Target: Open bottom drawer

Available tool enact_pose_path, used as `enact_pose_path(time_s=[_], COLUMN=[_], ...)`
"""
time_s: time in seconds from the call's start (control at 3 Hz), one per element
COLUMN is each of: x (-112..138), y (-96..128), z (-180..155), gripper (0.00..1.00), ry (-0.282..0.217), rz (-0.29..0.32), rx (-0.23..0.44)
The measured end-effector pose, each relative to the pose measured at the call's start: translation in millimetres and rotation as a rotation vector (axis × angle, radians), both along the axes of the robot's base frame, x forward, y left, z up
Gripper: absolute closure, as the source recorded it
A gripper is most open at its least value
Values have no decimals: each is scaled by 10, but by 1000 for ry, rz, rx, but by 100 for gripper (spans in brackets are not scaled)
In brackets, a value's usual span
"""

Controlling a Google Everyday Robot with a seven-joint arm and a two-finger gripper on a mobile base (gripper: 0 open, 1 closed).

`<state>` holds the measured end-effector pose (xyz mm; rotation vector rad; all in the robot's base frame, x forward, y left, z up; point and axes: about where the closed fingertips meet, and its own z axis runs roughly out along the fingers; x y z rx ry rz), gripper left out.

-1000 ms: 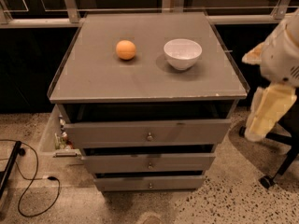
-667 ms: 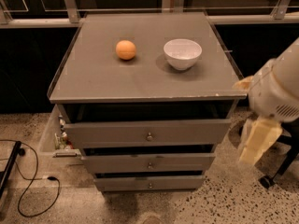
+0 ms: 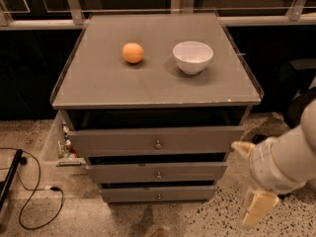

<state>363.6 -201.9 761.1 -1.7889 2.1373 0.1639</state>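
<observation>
The grey cabinet (image 3: 148, 83) has three flat grey drawer fronts, each with a small round knob. The bottom drawer (image 3: 128, 194) is the lowest and smallest-looking front, with its knob (image 3: 159, 196) at centre and a dark gap above it. Its inside is hidden. My gripper (image 3: 249, 179) is at the lower right, beside the cabinet's right front corner, level with the middle and bottom drawers. It is open and empty, with one cream finger (image 3: 241, 148) up and the other (image 3: 256, 207) down. It touches no drawer.
An orange ball (image 3: 133, 53) and a white bowl (image 3: 192, 57) sit on the cabinet top. The top drawer (image 3: 123, 142) and middle drawer (image 3: 123, 173) lie above the bottom one. A side bin with small items (image 3: 61, 142) and a black cable (image 3: 34, 191) are at the left.
My arm and gripper have moved down and leftward, from beside the cabinet's top right corner to beside the lower drawers. The drawers, ball and bowl have not moved.
</observation>
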Motion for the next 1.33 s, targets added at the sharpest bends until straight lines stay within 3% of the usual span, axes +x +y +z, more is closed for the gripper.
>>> enact_pose_path(time_s=[0.33, 0.67, 1.0, 1.33], x=[-46, -46, -29, -7], y=[-30, -30, -38, -107], z=[-711, -712, -1162, -1887], gripper=[0, 0, 0, 0], ry=[36, 36, 74, 90], rz=[26, 26, 11, -12], rx=[10, 10, 33, 70])
